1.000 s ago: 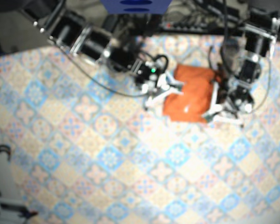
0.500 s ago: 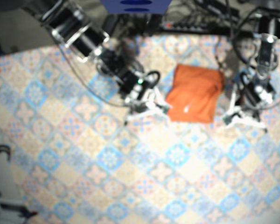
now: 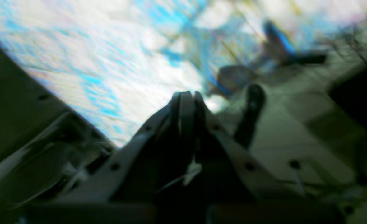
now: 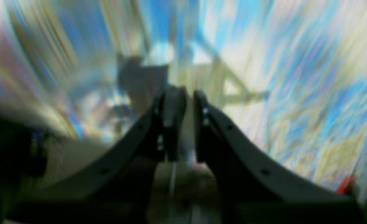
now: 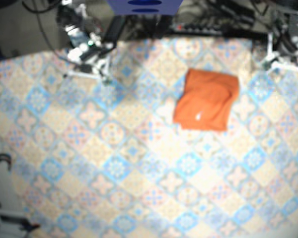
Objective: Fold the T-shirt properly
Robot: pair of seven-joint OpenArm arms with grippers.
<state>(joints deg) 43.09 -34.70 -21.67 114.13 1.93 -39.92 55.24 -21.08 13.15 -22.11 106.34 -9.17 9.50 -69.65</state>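
Observation:
The orange T-shirt (image 5: 206, 101) lies folded into a compact rectangle on the patterned tablecloth (image 5: 139, 163), right of centre toward the back. Neither gripper touches it. My right gripper (image 5: 89, 74) is far back at the left, well away from the shirt. In the blurred right wrist view the right gripper (image 4: 189, 93) has its fingers nearly together with nothing between them. My left gripper (image 5: 283, 62) is at the back right corner. In the left wrist view the left gripper (image 3: 186, 95) has its fingers pressed together and empty.
A blue object (image 5: 144, 6) and dark cables (image 5: 213, 22) run along the table's back edge. A looped cable (image 5: 0, 168) lies off the cloth at the lower left. The cloth's left edge curves along the floor.
Both arms pulled back from the shirt's sides to the rear corners of the table. The shirt has stayed folded where it lay.

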